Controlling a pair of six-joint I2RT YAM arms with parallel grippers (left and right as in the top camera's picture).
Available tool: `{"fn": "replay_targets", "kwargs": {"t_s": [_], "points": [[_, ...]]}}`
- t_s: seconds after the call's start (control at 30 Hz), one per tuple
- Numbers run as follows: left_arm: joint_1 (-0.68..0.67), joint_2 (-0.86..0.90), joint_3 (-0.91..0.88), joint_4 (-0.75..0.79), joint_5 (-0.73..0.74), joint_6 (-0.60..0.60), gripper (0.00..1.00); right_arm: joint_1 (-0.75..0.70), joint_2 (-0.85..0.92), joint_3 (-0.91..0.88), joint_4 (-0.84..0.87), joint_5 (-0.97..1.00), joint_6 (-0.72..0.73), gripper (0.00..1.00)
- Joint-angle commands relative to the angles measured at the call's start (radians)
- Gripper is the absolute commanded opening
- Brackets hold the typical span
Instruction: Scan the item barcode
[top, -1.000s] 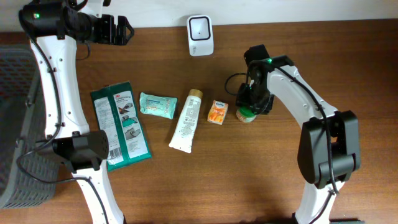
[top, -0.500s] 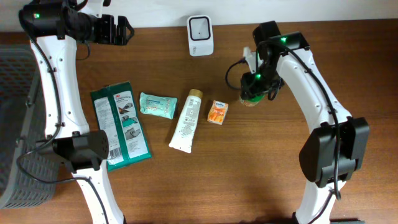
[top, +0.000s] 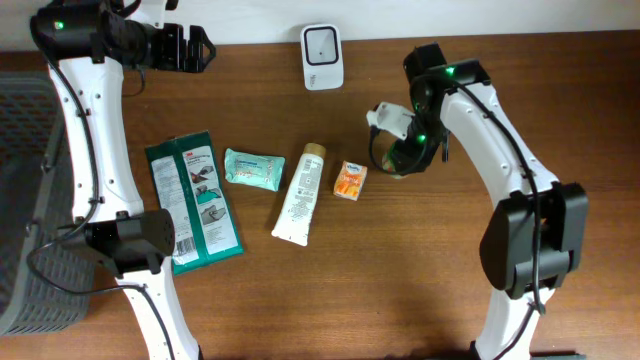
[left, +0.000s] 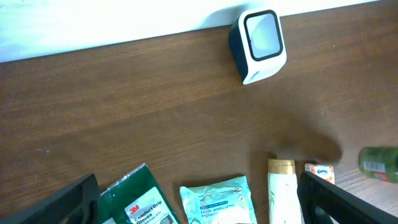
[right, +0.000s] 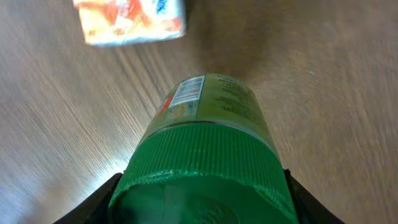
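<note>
Jaws of the right gripper (right: 199, 202) clamp the cap of a small green jar (right: 211, 106) (barcode showing) near the small orange carton (top: 350, 180); those of the left gripper (top: 185, 47) gape. A cap-only hold could let it swivel mid-scan.

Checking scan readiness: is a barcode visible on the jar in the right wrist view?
Yes, a barcode shows on the jar, just beyond its green lid.

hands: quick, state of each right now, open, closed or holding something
Left hand: open, holding nothing.
Right hand: closed on the green-capped jar.
</note>
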Motion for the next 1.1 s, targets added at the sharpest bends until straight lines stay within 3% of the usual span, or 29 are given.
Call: {"fn": "replay_targets", "kwargs": {"t_s": [0.0, 0.17, 0.27, 0.43, 0.47, 0.5, 0.53, 0.93, 1.07], "points": [[0.001, -0.01, 0.008, -0.001, 0.011, 0.019, 0.99, -0.004, 0.019, -0.062, 0.021, 0.002, -0.216, 0.3], [0.001, -0.01, 0.008, -0.001, 0.011, 0.019, 0.99, -0.004, 0.02, -0.113, 0.043, 0.027, -0.253, 0.31], [0.001, -0.01, 0.008, -0.001, 0.011, 0.019, 0.99, -0.004, 0.02, -0.114, 0.043, 0.027, -0.248, 0.42], [0.001, -0.01, 0.008, -0.001, 0.011, 0.019, 0.99, -0.004, 0.019, -0.111, 0.04, 0.019, -0.094, 0.67], [0.001, -0.01, 0.008, -0.001, 0.011, 0.019, 0.99, -0.004, 0.019, -0.106, 0.035, 0.019, -0.063, 0.82], [0.001, -0.01, 0.008, -0.001, 0.011, 0.019, 0.99, -0.004, 0.019, -0.099, 0.029, 0.014, -0.006, 0.88], [0.001, -0.01, 0.008, -0.001, 0.011, 0.019, 0.99, -0.004, 0.019, -0.085, 0.014, -0.003, 0.044, 1.0], [0.001, -0.01, 0.008, -0.001, 0.011, 0.019, 0.99, -0.003, 0.019, 0.17, -0.195, -0.191, 0.812, 0.98], [0.001, -0.01, 0.008, -0.001, 0.011, 0.019, 0.99, -0.003, 0.02, 0.16, -0.135, -0.288, 0.853, 0.98]]}}
